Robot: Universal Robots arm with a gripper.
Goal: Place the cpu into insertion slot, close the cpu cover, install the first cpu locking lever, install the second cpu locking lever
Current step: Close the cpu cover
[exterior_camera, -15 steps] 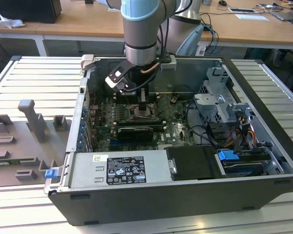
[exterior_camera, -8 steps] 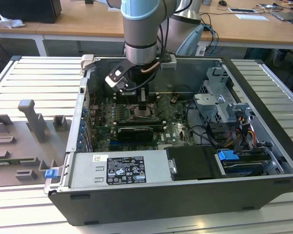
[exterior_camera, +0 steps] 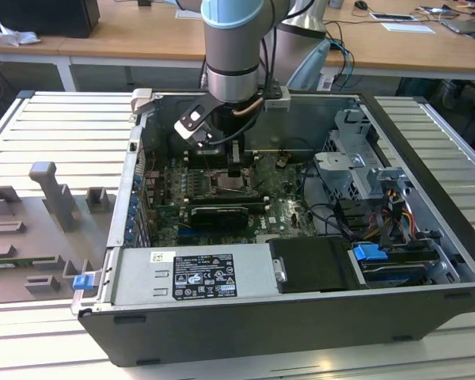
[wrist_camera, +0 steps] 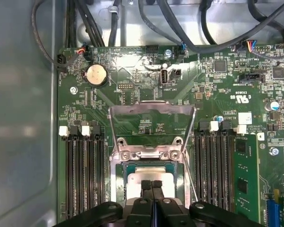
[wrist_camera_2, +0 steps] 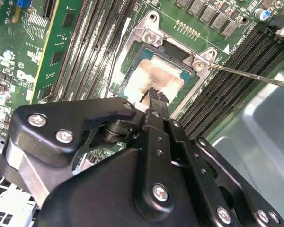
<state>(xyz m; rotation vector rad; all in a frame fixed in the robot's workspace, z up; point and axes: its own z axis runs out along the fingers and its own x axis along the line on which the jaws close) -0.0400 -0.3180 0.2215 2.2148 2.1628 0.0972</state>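
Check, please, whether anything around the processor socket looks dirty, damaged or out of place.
The cpu lies flat in the insertion slot, but its metal top carries a patchy, smeared brownish stain, perhaps some residue. The cpu cover stands raised on its hinge, not closed. Nothing looks broken.

Arm [exterior_camera: 232,47]: single, grey with pale blue caps, last segment upright, wrist pointing straight down. Gripper [wrist_camera: 152,182]: black, two-fingered, slung beneath the wrist; fingers [wrist_camera: 146,185] pressed together tip to tip in both wrist views.
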